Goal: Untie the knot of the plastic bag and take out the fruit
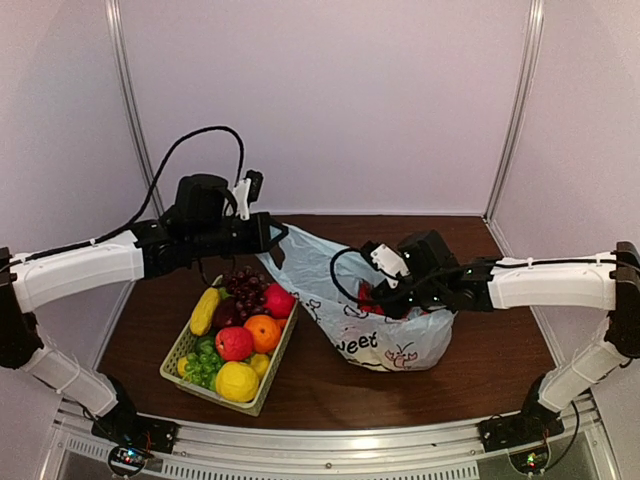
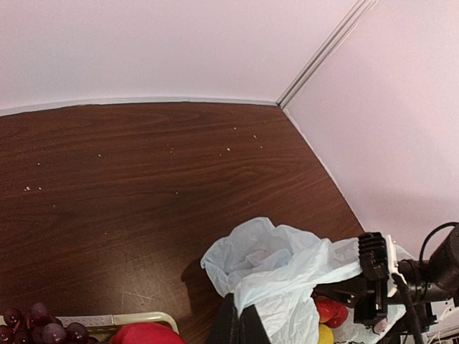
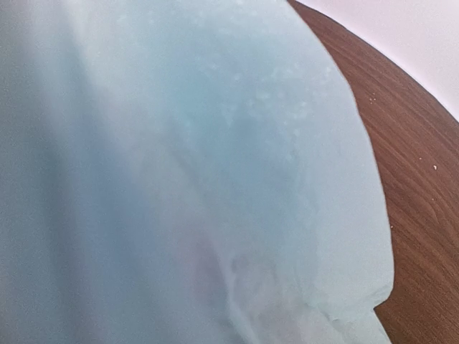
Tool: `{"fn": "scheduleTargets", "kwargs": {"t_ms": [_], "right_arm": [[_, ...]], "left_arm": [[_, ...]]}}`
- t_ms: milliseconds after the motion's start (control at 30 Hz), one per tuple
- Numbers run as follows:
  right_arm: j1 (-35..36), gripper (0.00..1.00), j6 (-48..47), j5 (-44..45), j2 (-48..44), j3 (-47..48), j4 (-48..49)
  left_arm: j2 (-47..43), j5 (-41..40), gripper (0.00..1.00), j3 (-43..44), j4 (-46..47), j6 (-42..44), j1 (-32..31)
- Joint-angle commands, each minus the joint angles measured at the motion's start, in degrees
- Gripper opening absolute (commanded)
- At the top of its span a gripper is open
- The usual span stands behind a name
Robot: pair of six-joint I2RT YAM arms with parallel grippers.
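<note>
Print (image 1: 358, 342) low on plastic bag (image 1: 420, 335) reads "weet", rest unclear.

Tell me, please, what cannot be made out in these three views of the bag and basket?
Right arm's jaws: the blurred, thin pale blue plastic bag fills the right wrist view; in the top view they are too small and dark.
Fruit in the bag: left wrist view shows only a red piece and a yellow piece; film hides the rest.
Pale slatted plastic basket: cut off by the left wrist view's bottom edge.
</note>
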Motion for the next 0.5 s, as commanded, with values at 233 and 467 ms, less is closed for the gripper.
{"fn": "scheduleTargets", "kwargs": {"t_ms": [233,467], "right_arm": [[9.13,0.00,-2.95,-3.45,-2.50,-2.42,-8.65],[10.15,0.00,-1.48,3.57,1.09,-1.39,-11.29]], "left_arm": [[3.36,-6.89,0.00,7.04,-0.88,1.79,1.91],[2.26,-8.84,0.00,6.45,-0.16,1.81,2.92]]}}
